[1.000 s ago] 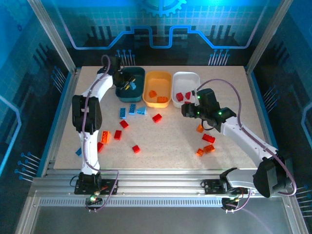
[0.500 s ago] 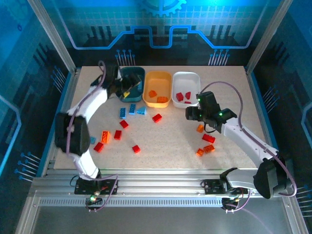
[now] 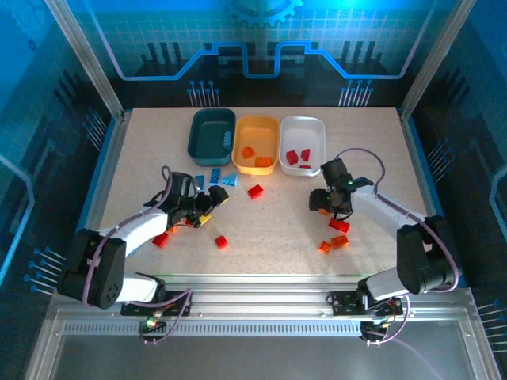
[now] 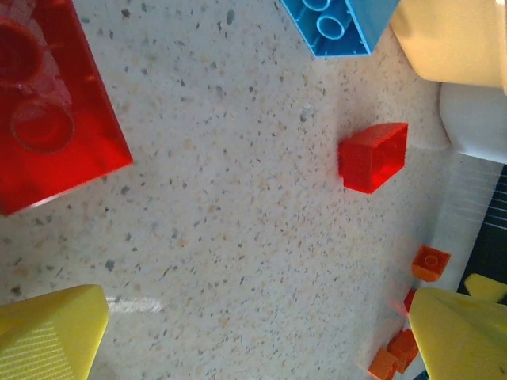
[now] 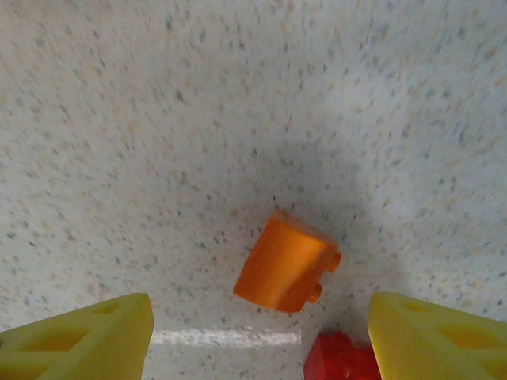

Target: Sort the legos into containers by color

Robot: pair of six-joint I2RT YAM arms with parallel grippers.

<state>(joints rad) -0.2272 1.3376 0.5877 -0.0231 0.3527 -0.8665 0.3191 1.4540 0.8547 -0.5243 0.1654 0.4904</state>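
A beige, dark-speckled stone-look bench sits inside a blue-lit enclosure, with ribbed silver aluminium rails along its near edge and a gear-emblem back panel behind it.

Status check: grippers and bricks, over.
Left gripper open, empty, near big red brick. Right gripper open over orange brick. Second red brick close beside it, may crowd the grasp.

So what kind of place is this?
Likely a robotics lab or demo cell: a speckled table boxed in by an aluminium frame, a blue circuit-print backdrop, and toy bricks scattered near sorting trays.
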